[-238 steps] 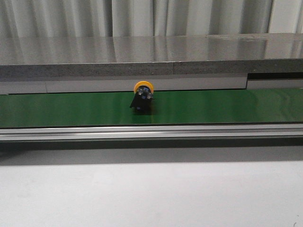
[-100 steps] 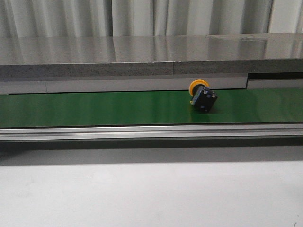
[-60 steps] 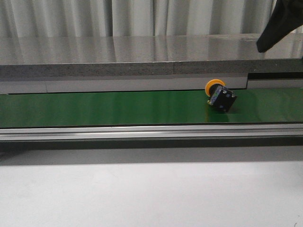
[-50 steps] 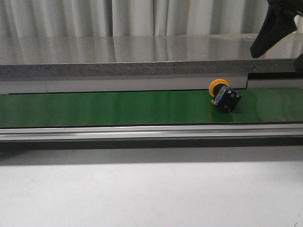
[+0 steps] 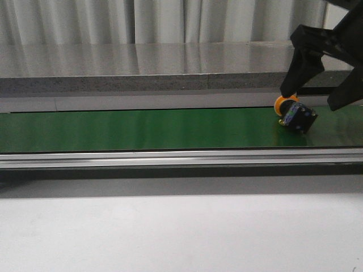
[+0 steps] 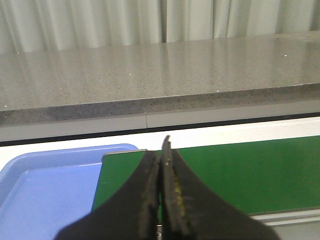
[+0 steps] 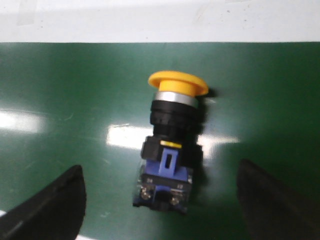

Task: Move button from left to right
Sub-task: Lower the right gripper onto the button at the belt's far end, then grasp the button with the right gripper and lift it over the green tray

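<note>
Left gripper point(image 6: 161, 200): seen only by its own wrist camera; the two black fingers are pressed together with nothing between them, poised over the left end of the belt.
Tray point(image 6: 35, 190): a smooth blue plastic tray with a rounded rim, just beside the belt's left end; only the left wrist view shows it.
Belt point(image 5: 142, 129): a glossy green strip running across the front view, edged by a metal rail at the front and a speckled grey stone ledge point(image 5: 142, 71) behind.
Button point(image 5: 296, 114): lying tipped on the belt near its right end, orange-yellow cap toward the ledge, black boxy body toward the camera.
Right gripper point(image 5: 319, 99): reaching down from the upper right, its black fingers spread wide, one on each side of the button and not touching it.
Right wrist view: shows the button point(image 7: 172, 145) close up, with a round cap, silver ring, black collar, blue block and screws.
</note>
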Available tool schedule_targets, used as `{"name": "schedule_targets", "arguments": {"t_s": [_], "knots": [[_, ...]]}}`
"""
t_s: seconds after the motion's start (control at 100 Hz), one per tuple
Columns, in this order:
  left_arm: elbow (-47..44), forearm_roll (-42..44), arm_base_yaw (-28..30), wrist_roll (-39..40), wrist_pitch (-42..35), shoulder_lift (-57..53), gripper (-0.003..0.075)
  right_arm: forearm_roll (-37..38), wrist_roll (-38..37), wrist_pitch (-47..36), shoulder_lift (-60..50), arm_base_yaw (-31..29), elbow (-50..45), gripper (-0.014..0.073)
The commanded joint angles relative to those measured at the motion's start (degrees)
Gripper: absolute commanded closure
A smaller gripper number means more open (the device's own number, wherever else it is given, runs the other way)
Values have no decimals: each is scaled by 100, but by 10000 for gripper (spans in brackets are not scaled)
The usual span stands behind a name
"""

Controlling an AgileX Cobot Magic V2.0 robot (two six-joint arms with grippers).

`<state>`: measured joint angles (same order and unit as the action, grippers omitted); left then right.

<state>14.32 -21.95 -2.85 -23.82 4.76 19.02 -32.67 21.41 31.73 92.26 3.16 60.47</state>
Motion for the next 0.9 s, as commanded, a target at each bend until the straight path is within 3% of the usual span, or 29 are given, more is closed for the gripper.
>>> {"name": "schedule_targets", "arguments": {"t_s": [0.0,0.12,0.43,0.68,0.89], "knots": [[153,-71,-54,9,-476,40,741,-165,85,-294,-68,-8,190,-17],[153,-71,-54,9,-476,40,741,-165,85,-308,133,-8,197,28],[153,-71,-54,9,-476,40,741,-165,85,-188,287,-8,280,384],[153,-71,-54,9,-476,40,741,-67,85,485,55,-50,894,411],[153,-71,-54,9,-476,40,741,699,85,653,-293,-457,1385,411]]}}
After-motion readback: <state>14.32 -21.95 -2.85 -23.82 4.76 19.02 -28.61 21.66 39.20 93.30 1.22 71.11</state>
